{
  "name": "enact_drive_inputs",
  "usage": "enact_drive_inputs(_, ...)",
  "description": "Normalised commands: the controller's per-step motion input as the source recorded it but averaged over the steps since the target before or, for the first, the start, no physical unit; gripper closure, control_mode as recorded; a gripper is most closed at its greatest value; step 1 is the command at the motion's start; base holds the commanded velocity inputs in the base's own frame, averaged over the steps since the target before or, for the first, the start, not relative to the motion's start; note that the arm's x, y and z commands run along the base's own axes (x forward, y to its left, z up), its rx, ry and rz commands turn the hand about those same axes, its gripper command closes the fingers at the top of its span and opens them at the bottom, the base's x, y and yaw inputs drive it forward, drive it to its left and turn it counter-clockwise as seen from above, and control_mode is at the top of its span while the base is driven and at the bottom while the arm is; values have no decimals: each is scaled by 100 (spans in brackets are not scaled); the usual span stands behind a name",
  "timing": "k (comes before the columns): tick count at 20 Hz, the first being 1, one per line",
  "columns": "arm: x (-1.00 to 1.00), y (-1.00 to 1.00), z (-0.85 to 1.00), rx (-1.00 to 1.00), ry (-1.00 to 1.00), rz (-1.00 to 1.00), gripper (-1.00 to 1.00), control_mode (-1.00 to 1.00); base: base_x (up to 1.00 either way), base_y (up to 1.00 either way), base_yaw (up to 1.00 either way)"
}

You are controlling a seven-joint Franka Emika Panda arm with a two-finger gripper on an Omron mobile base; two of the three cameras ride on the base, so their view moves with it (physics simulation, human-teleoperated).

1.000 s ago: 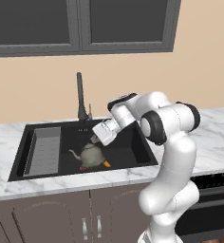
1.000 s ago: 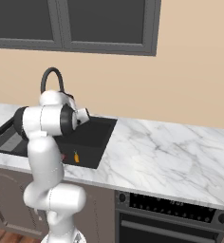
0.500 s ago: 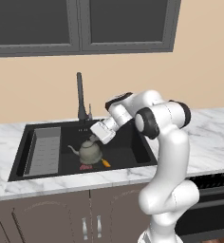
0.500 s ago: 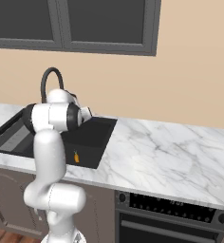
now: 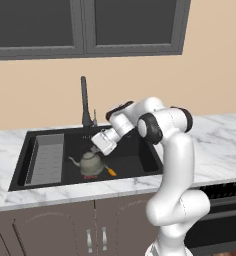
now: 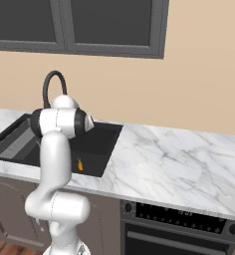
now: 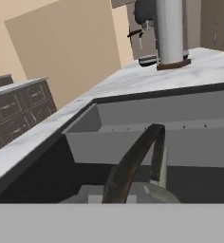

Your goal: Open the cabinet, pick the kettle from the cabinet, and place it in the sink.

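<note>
The grey-green kettle [image 5: 90,162] is low inside the black sink [image 5: 140,162], spout pointing left. My gripper [image 5: 98,149] reaches down from the right and is shut on its black loop handle. In the hand view the handle [image 7: 133,166] arches up from the kettle's lid [image 7: 149,192] just in front of the camera. I cannot tell whether the kettle rests on the basin floor or hangs just above it. The cabinet [image 5: 85,25] above the counter has both doors shut.
A grey ribbed tray [image 5: 47,160] fills the sink's left part. A red item [image 5: 92,176] and an orange carrot [image 5: 111,172] lie under and beside the kettle. The dark faucet [image 5: 84,102] stands behind. White marble counter [image 5: 215,145] runs right, oven [image 6: 179,224] below.
The gripper has carried the kettle a little to the left inside the basin, and the forearm has swung with it. The base has not moved.
</note>
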Motion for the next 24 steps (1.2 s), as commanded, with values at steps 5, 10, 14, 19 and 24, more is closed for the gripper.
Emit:
enact_drive_inputs(5, 16, 5, -32, 0, 0, 0, 100, -100, 0, 0, 0)
enact_drive_inputs(10, 13, 1, -35, -4, 0, 0, 100, -100, 0, 0, 0)
enact_drive_inputs(14, 18, 2, -33, -6, 0, 0, 100, -100, 0, 0, 0)
enact_drive_inputs(19, 23, 2, -27, -2, -2, 0, 100, -100, 0, 0, 0)
enact_drive_inputs(24, 14, 0, -29, 0, -3, 0, 100, -100, 0, 0, 0)
